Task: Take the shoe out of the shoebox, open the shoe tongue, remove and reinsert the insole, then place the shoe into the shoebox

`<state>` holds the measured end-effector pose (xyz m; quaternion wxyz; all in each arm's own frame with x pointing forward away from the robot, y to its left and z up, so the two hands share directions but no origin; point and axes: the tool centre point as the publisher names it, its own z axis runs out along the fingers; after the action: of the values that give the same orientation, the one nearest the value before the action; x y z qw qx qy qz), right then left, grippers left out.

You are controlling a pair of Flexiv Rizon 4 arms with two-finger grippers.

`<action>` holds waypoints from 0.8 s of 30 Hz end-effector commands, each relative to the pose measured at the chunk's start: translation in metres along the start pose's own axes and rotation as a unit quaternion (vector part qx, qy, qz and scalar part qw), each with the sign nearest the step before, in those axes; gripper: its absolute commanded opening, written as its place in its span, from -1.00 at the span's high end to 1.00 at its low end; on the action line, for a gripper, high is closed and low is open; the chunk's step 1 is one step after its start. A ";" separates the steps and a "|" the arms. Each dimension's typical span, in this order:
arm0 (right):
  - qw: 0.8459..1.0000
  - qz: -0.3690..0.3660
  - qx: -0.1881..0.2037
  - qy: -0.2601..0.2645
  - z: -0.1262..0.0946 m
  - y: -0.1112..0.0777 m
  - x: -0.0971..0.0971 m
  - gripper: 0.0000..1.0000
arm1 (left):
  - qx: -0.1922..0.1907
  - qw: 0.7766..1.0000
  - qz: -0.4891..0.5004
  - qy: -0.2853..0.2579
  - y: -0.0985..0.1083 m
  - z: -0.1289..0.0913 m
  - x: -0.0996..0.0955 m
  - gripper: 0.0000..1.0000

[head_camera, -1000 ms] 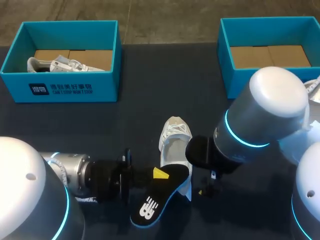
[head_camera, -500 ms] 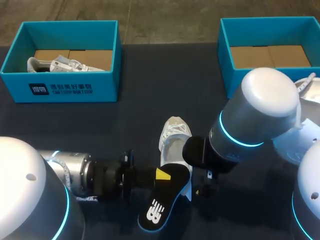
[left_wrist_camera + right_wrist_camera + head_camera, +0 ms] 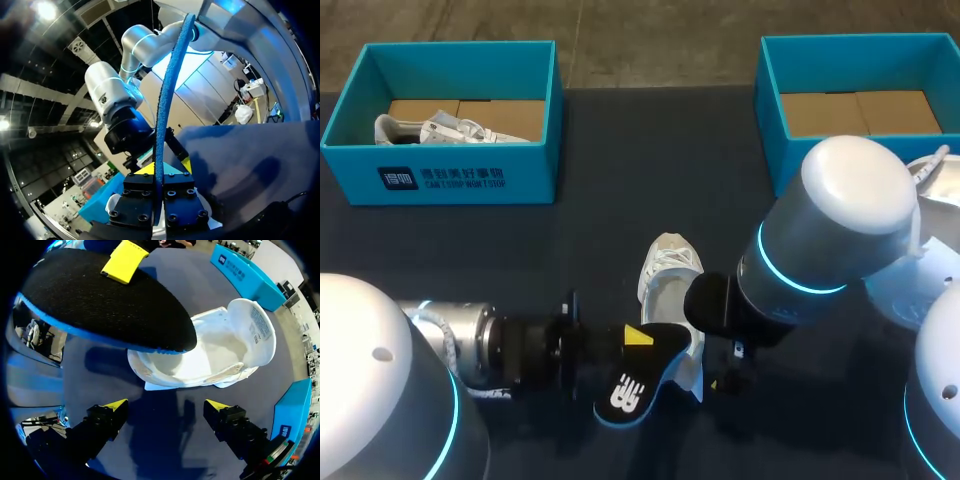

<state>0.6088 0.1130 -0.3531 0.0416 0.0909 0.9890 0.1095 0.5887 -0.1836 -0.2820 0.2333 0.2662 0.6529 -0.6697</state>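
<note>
Rolled and pulled in since a second ago, the flat black foam insole with a blue rim (image 3: 638, 375) now shows less of its face in the head view and sits closer to the left gripper (image 3: 625, 340); the right arm (image 3: 840, 230) has edged towards the middle and then held. Left gripper's two fingers are pinched tight on the insole's end; the left wrist view sees the insole (image 3: 167, 100) edge-on, rising straight up from between the closed fingers (image 3: 142, 192). The low white lace-up shoe (image 3: 670, 275) lies on the dark table (image 3: 600, 230), out of both boxes, between the two arms, toe towards the far edge; its tongue is folded out over the toe end, label side up. From the right wrist view the insole (image 3: 100, 300) hangs over the shoe's (image 3: 220, 350) heel opening; contact I cannot tell. Right gripper (image 3: 165, 407) is spread wide with nothing in it, low over the table just short of the shoe's side. Far left, the teal cardboard shoebox (image 3: 470, 180) holds a second white shoe (image 3: 450, 128); far right stands another teal shoebox (image 3: 782, 170), brown floor showing.
</note>
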 end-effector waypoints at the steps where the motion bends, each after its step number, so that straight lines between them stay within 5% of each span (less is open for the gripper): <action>1: 1.000 0.000 0.000 -0.001 0.003 0.001 0.001 -1.00 | -0.004 1.000 -0.004 0.000 0.002 -0.001 0.001 1.00; 24: 1.000 0.005 -0.004 -0.004 -0.007 -0.002 -0.013 -1.00 | -0.006 1.000 0.004 0.021 0.007 -0.003 0.008 1.00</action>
<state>0.6224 0.1133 -0.3489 0.0456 0.0945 0.9885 0.1092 0.5870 -0.1804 -0.2929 0.2256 0.2804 0.6593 -0.6602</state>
